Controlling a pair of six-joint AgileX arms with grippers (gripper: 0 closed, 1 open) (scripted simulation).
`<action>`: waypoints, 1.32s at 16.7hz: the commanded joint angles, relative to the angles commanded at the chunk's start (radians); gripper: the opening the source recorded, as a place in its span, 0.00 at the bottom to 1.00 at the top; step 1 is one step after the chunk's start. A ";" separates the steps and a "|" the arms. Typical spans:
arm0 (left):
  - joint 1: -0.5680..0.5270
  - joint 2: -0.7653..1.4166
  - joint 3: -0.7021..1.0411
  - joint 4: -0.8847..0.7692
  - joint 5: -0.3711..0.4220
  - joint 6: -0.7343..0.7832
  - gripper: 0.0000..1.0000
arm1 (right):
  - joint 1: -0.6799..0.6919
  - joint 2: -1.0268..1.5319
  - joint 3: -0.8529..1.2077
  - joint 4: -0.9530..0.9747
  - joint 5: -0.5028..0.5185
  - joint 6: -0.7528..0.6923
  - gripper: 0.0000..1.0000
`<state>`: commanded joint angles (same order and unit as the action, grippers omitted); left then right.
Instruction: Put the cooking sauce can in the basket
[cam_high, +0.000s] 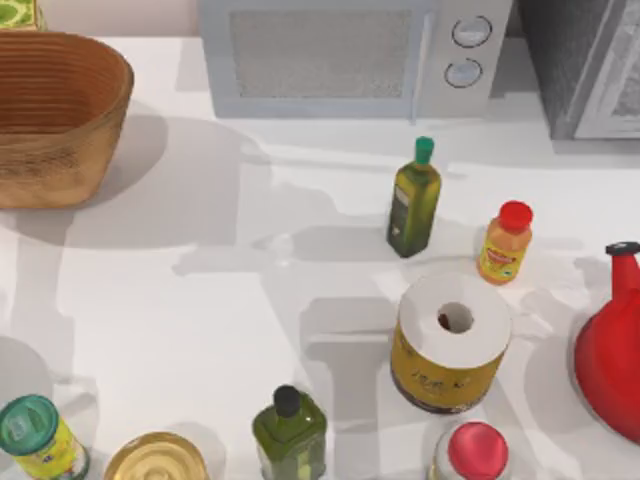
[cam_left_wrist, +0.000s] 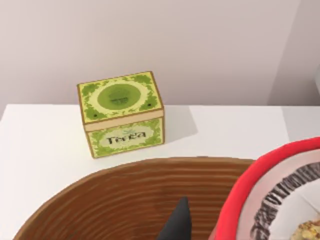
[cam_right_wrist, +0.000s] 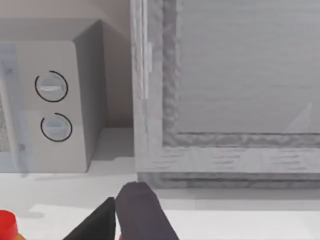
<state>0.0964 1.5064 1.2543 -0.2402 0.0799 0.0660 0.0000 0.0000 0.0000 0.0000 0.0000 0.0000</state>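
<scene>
- Cooking sauce can (cam_left_wrist: 272, 190): you had it off the table, hanging over the basket (cam_left_wrist: 125, 200) at the far left. Its red rim and pale label sat close to the left wrist camera.
- Left gripper (cam_left_wrist: 200, 227): it looked clamped on the can, with one dark finger (cam_left_wrist: 179, 222) showing just beside the red rim. The other finger was hidden behind the can.
- Pose: your left arm reached to the far left, its wrist aimed past the basket's far rim at the green tea box (cam_left_wrist: 121, 114) by the wall.
- Step, by my reading: carry done, release not yet made.
- Next move calls for lowering the can inside the wicker wall (cam_high: 60, 150), then parting the fingers so that it lands inside and not on the rim.
- Right gripper (cam_right_wrist: 116, 220): idle at the far right, fingers standing open, facing the microwave (cam_right_wrist: 55, 105) and the grey cabinet (cam_right_wrist: 240, 90).
</scene>
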 joint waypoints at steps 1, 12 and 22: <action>-0.004 0.004 -0.002 0.003 0.000 0.004 0.00 | 0.000 0.000 0.000 0.000 0.000 0.000 1.00; -0.011 0.193 0.019 0.174 -0.007 -0.004 0.00 | 0.000 0.000 0.000 0.000 0.000 0.000 1.00; -0.011 0.193 0.019 0.174 -0.007 -0.004 0.60 | 0.000 0.000 0.000 0.000 0.000 0.000 1.00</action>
<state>0.0859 1.6993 1.2737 -0.0663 0.0734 0.0624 0.0000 0.0000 0.0000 0.0000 0.0000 0.0000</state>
